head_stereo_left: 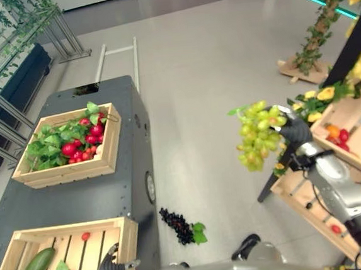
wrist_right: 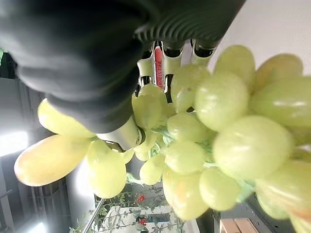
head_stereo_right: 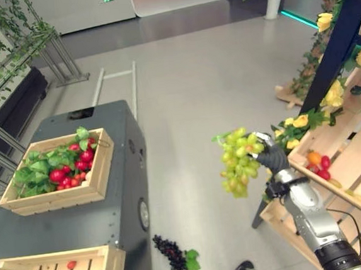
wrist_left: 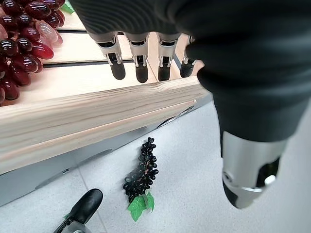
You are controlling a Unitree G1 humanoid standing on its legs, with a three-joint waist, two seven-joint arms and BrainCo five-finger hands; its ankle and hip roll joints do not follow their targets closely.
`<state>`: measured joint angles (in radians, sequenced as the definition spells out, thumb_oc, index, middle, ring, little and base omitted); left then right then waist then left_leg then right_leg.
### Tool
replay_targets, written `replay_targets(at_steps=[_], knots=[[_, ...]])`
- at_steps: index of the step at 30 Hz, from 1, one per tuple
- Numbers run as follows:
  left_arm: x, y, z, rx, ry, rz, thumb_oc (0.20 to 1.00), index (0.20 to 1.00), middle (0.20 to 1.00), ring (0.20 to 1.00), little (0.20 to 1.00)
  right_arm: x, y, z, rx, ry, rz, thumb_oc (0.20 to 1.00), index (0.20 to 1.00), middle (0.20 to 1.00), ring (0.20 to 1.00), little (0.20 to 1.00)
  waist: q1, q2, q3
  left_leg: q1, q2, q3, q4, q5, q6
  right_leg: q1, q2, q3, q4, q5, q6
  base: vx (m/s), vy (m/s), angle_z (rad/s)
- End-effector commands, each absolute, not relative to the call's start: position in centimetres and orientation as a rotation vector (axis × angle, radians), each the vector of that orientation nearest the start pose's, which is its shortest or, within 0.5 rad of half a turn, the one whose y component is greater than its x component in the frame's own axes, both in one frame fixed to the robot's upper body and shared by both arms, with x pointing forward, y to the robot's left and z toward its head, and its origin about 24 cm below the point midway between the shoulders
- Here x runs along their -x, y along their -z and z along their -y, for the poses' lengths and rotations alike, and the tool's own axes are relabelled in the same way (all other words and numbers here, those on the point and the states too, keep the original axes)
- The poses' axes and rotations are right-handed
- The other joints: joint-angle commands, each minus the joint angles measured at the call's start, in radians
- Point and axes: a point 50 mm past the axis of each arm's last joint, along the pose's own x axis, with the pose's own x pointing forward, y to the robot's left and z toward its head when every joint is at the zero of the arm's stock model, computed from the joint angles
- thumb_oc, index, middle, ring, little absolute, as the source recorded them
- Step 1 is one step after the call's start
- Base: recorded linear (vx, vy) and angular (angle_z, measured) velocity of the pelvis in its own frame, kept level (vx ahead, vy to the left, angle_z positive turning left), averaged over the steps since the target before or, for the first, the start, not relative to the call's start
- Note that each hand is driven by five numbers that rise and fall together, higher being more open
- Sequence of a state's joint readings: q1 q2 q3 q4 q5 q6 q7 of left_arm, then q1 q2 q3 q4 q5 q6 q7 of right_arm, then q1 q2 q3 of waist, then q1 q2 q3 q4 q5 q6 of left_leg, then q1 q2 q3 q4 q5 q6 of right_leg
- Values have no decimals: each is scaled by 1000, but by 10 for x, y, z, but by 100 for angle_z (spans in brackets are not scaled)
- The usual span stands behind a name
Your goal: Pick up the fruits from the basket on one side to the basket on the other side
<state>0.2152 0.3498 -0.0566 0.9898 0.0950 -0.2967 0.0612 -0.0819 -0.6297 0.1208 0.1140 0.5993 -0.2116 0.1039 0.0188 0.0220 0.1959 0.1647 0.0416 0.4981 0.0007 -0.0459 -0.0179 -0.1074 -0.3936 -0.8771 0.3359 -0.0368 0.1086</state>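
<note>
A dark cabinet [head_stereo_left: 90,187] stands on the robot's left with two wooden crates on top. The far crate [head_stereo_left: 70,173] is packed with red fruit [head_stereo_left: 80,144] and green leaves. The near crate [head_stereo_left: 123,238] has a cucumber [head_stereo_left: 39,263], a few green grapes, a bunch of red grapes [wrist_left: 19,43] and a small red fruit [head_stereo_left: 85,236] on its slats. On the right, a wooden rack [head_stereo_right: 341,159] trimmed with yellow flowers [head_stereo_right: 301,120] has an orange and some red fruit [head_stereo_right: 319,162] in it.

Out over the open floor between the two sides, the right hand [head_stereo_right: 272,157] carries a bunch of green grapes [head_stereo_right: 236,161]. Its fingers are curled round the top of the bunch, and the cluster hangs beside and below the hand. It looks light and floppy to me, likely to swing on its stem, and the smooth berries would be slippery, so I'd hold it at the stem end, where the fingers are, rather than squeeze the berries.

A bunch of black grapes [head_stereo_left: 177,225] with a green leaf lies on the floor just beside the cabinet's foot.

The left hand [head_stereo_left: 107,268] hovers at the near crate's right edge, fingers [wrist_left: 141,63] straight and relaxed, holding nothing.
</note>
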Motion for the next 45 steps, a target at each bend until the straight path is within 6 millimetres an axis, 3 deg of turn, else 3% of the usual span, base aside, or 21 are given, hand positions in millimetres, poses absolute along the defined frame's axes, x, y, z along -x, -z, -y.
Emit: replay_targets(at_steps=[1, 2, 3, 4, 6, 7, 11, 14, 17, 29, 33, 34, 35, 36, 39, 40, 45], knots=[[-100, 127, -260, -417, -53, -794, 1000, 1000, 1000, 1000, 1000, -280, -139, 218, -14, -207, 434, 200, 200, 200, 200, 200, 94, -68, -26, -39, -3, -174, 200, -116, -58, 101, 50, 111, -285, 231, 85, 20, -194, -42], [-100, 127, -260, -416, -53, -794, 1000, 1000, 1000, 1000, 1000, -280, -139, 218, -14, -207, 434, 200, 200, 200, 200, 200, 94, -67, -26, -41, -1, -174, 203, -118, -58, 100, 52, 111, -286, 231, 84, -14, -110, -100], [-92, 130, -257, -363, -99, -810, 1000, 1000, 1000, 1000, 1000, -288, -140, 206, -38, -249, 429, 200, 200, 200, 200, 200, 135, -66, -28, -39, -14, -296, 240, -148, -79, 83, 84, 170, -306, 214, 68, -26, -54, -125], [-89, 132, -256, -348, -108, -824, 1000, 1000, 1000, 1000, 1000, -290, -138, 202, -52, -258, 421, 200, 200, 200, 200, 200, 144, -62, -34, -28, -8, -322, 232, -143, -92, 74, 100, 192, -311, 211, 62, -52, -62, -188], [-87, 133, -254, -336, -106, -835, 1000, 1000, 1000, 1000, 1000, -292, -136, 199, -56, -264, 411, 200, 200, 200, 200, 200, 146, -59, -39, -18, -8, -354, 222, -134, -102, 65, 114, 206, -311, 204, 56, -60, -7, -150], [-87, 135, -251, -336, -86, -845, 1000, 1000, 1000, 1000, 1000, -292, -135, 196, -63, -275, 403, 200, 200, 200, 200, 200, 130, -58, -46, -16, -29, -403, 179, -154, -86, 33, 111, 226, -302, 204, 56, -77, 30, -49], [-95, 134, -250, -382, -19, -834, 1000, 1000, 1000, 1000, 1000, -287, -138, 200, -37, -267, 420, 200, 200, 200, 200, 200, 92, -58, -51, -18, -15, -350, 134, -141, -73, 20, 83, 211, -295, 220, 70, -50, 77, -9], [-114, 126, -243, -421, 75, -754, 1000, 1000, 1000, 1000, 1000, -287, -133, 201, -33, -236, 406, 200, 200, 200, 200, 200, 60, -54, -42, -2, -40, -315, 111, -146, -45, 12, 47, 227, -257, 231, 80, -16, 177, -10], [-121, 123, -241, -450, 124, -731, 1000, 1000, 1000, 1000, 1000, -284, -129, 206, -31, -203, 392, 200, 200, 200, 200, 200, 40, -57, -32, 20, -66, -308, 105, -156, -26, 18, 13, 229, -225, 238, 96, -20, 143, -23], [-120, 122, -239, -477, 172, -726, 1000, 1000, 1000, 1000, 1000, -283, -116, 208, -39, -155, 354, 200, 200, 200, 200, 200, 29, -65, -22, 56, -116, -312, 91, -161, 22, -14, -44, 271, -144, 291, 130, -14, 101, -9], [-110, 125, -238, -482, 192, -754, 1000, 1000, 1000, 1000, 1000, -283, -114, 206, -22, -148, 349, 200, 200, 200, 200, 200, 26, -55, -9, 52, -143, -311, 74, -136, 37, -36, -81, 308, -138, 350, 146, -73, 92, -3], [-110, 125, -239, -480, 190, -757, 1000, 1000, 1000, 1000, 1000, -284, -115, 205, -24, -145, 354, 200, 200, 200, 200, 200, 31, -50, -7, 45, -143, -305, 72, -129, 40, -31, -89, 291, -114, 334, 143, -184, 101, -17], [-109, 125, -240, -480, 187, -761, 1000, 1000, 1000, 1000, 1000, -287, -117, 203, -36, -138, 365, 200, 200, 200, 200, 200, 50, -43, -9, 34, -143, -286, 71, -121, 41, -9, -107, 224, -81, 314, 140, -183, 113, -28], [-106, 126, -245, -476, 163, -777, 1000, 1000, 1000, 1000, 1000, -291, -117, 201, -44, -131, 361, 200, 200, 200, 200, 200, 67, -29, -18, 29, -135, -257, 69, -117, 44, 23, -136, 110, 21, 271, 132, -130, 81, -29], [-104, 126, -248, -466, 140, -787, 1000, 1000, 1000, 1000, 1000, -294, -116, 200, -32, -133, 352, 200, 200, 200, 200, 200, 66, -36, -21, 24, -137, -250, 75, -123, 47, 15, -137, 123, 58, 251, 130, -54, -52, -50], [-98, 130, -253, -451, 93, -823, 1000, 1000, 1000, 1000, 1000, -295, -114, 199, -35, -127, 341, 200, 200, 200, 200, 200, 74, -49, -32, 23, -136, -245, 68, -123, 45, 18, -108, 142, -15, 253, 129, -9, -144, -24], [-93, 133, -253, -413, 23, -850, 1000, 1000, 1000, 1000, 1000, -295, -116, 204, -44, -99, 352, 200, 200, 200, 200, 200, 95, -51, -44, 16, -107, -213, 84, -124, 24, 60, -80, 117, -104, 267, 127, 5, -194, -34]])
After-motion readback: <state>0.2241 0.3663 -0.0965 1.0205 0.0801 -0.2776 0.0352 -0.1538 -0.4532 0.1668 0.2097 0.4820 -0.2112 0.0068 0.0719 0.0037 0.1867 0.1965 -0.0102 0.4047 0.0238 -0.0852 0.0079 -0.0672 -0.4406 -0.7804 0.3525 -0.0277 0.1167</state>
